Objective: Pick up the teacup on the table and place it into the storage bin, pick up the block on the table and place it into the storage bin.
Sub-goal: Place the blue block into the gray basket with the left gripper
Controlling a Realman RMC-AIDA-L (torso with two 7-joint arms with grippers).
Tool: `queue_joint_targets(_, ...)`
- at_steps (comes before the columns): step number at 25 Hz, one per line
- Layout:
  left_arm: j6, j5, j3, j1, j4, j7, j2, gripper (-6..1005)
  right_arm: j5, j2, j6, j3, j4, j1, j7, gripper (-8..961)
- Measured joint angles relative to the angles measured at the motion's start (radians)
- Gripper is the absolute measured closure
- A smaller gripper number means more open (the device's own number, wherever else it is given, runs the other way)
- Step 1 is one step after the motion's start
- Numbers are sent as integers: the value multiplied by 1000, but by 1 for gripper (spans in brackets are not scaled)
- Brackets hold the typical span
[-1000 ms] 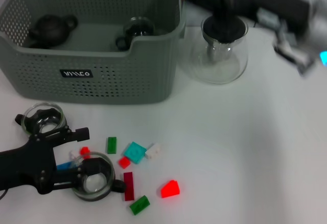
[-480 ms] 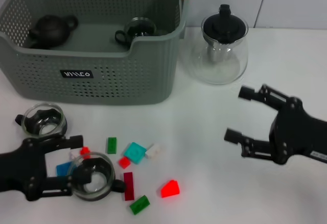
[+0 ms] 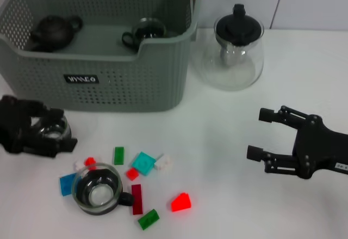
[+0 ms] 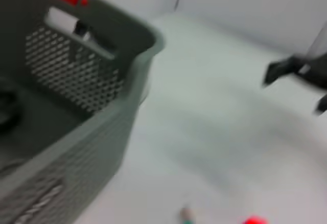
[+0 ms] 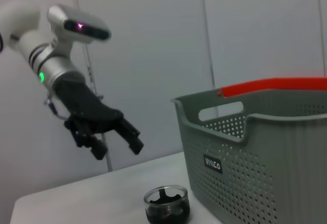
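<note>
A glass teacup (image 3: 98, 189) with a dark handle sits low on the table (image 3: 228, 195), at about seven o'clock in the head view, ringed by scattered blocks (image 3: 144, 163): teal, green, red and dark red pieces touching or just beside it. A second glass cup (image 3: 51, 129) stands at nine o'clock, just in front of the storage bin (image 3: 109, 86), which already holds a dark teapot (image 3: 53, 30) and another cup (image 3: 145, 30). The left gripper (image 3: 48, 132) hovers over that second cup, fingers spread around it, not visibly clamped, so the step in hand looks like picking a cup; next it would need to lower, close on the rim and lift clear of the bin's wall. The right gripper (image 3: 260, 134) waits at four o'clock, fingers apart, empty. A glass teapot (image 3: 235, 48) stands at one o'clock. The bin's label (image 3: 81, 79) is only partly readable.
</note>
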Motion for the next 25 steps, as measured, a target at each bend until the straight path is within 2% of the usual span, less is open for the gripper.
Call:
queue_joint_targets(2,-3,74,52,-48,88,-77,13,157,-4,-2,-3,11,5,9,10,8)
queue_joint_targets(5,-2,188,114,-105,136,-139,37,158,-6,-2,-4,19,6,19,13,8)
queue_joint_targets(9,-18,338,251,-134,148,-146,36,158,-13,-2,1,19,7,28,48,8)
queue_joint_targets(11,-52,406,326,-132,148,-144,24,158,-24,-5,2,20,7,32,62,8)
queue_joint_targets(13,-91,462,378,-126,148,-135,1,157,-33,-6,3,24,7,34,69,9)
queue_joint_targets(17,-144,482,384,-116,168,-90,-47,158,-36,-8,4,42,9,35,73,9)
queue_joint_targets(21,-193,495,419,-102,162,-81,-77,159,-37,-8,4,63,24,37,74,9)
queue_joint_targets(25,-280,522,477,-77,156,-85,-101,205,-37,-9,4,85,44,39,74,9)
